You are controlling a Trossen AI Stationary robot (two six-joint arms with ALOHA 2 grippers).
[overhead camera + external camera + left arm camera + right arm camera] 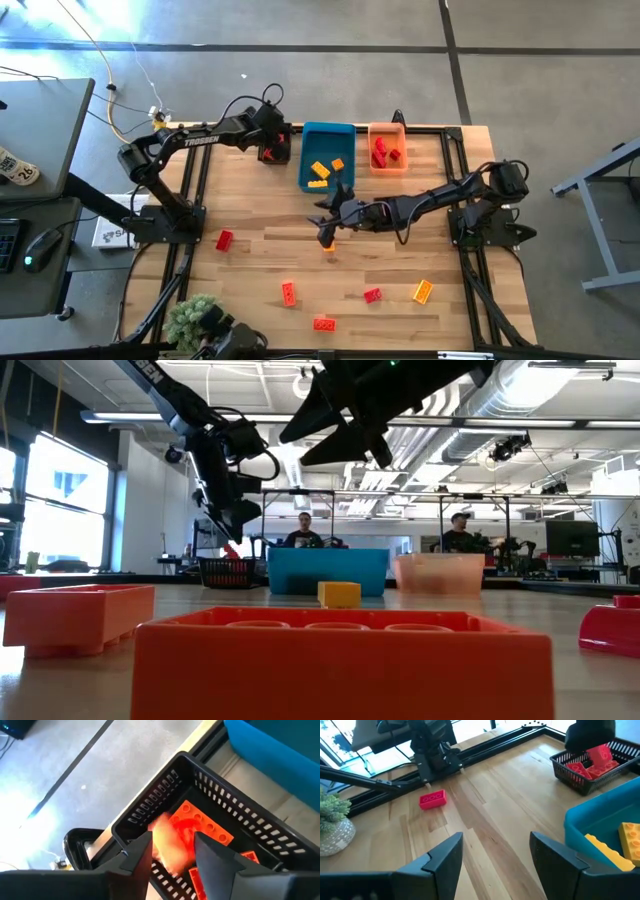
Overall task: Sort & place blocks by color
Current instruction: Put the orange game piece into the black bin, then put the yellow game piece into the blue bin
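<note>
Left gripper (172,850) hangs right over the black bin (275,152) at the far left of the table, and there goes a red block (170,842), blurred between the fingers and looking as if it is dropping out. The jaws stand a little apart with nothing clamped, so this reads as the release step of a red drop-off. More red blocks (202,822) already lie in the bin beneath.

Over in the middle, the right gripper (328,222) hovers well above the table, jaws wide apart and empty, as its wrist view shows. A yellow block (329,243) sits on the wood just on the near side of it, so that looks like the next pick. Yellow ones (320,172) are already in the blue bin (327,130), reds (383,152) in the orange bin (387,130) beside it.

Plenty left to sort: a red block (224,240) near the left arm's base, three more (288,293) (324,323) (372,295) along the near edge, and a yellow-orange one (422,291) near right.

Next up, in my judgement: the left arm needs to lift clear of the bin and swing back towards that lone red by its base. The right must settle its open fingers squarely either side of the yellow block before closing, then carry it to the blue bin without clipping the rim.
</note>
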